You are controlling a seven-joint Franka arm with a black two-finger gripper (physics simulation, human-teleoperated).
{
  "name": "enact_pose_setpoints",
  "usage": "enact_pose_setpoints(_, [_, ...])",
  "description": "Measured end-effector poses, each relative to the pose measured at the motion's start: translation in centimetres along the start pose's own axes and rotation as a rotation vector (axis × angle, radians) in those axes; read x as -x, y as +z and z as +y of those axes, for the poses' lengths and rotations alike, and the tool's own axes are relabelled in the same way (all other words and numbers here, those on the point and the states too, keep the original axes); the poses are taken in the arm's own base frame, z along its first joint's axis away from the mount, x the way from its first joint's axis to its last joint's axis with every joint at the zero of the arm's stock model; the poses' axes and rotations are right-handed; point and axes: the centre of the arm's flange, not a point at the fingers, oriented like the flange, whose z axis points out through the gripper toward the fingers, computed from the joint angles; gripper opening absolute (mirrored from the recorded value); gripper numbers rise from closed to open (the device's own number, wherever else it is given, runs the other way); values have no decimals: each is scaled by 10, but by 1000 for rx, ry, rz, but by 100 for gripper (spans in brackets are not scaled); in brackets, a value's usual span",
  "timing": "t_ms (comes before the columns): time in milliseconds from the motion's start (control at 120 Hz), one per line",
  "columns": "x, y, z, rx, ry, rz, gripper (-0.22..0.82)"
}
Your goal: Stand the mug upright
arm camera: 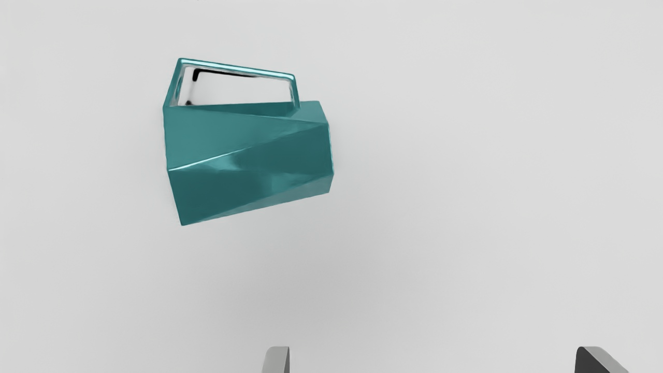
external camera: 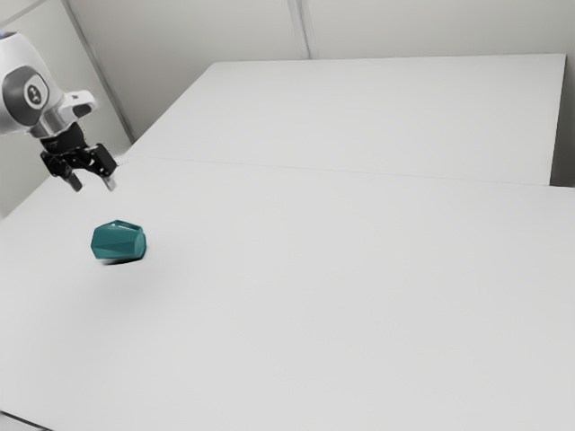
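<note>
Black end effector (external camera: 93, 185) hangs above the desk (external camera: 314, 296) over on the exterior view's left, open, fingers (arm camera: 277, 360) well apart with nothing between them. Teal mug (arm camera: 248, 160) is lying on its side on the left part of the desk, narrower end (the base, I reckon) towards the exterior view's right. Its handle (arm camera: 238, 67) sticks out on the side away from the fingertips. My guess is it's fairly light, stiff, and kinda slippery with that glossy faceted finish, and it could chip if it's ceramic. I'd pinch across the body nearer the wide end, or maybe try the handle, then tip it gently onto its base. Container-wise, that's the mug, and I can't see down into it, so no clue if anything's inside
</note>
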Motion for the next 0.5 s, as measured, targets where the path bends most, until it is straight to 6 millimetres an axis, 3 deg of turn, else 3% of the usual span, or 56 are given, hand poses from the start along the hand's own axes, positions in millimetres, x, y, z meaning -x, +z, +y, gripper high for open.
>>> enact_pose_setpoints(92, [9,17,-69,67,-90,69,60])
enact_pose_setpoints(192, [16,39,-112,138,-120,132,60])
enact_pose_setpoints(342, [22,68,-137,204,-75,189,60])
enact_pose_setpoints(500, [18,102,-144,245,42,211,59])
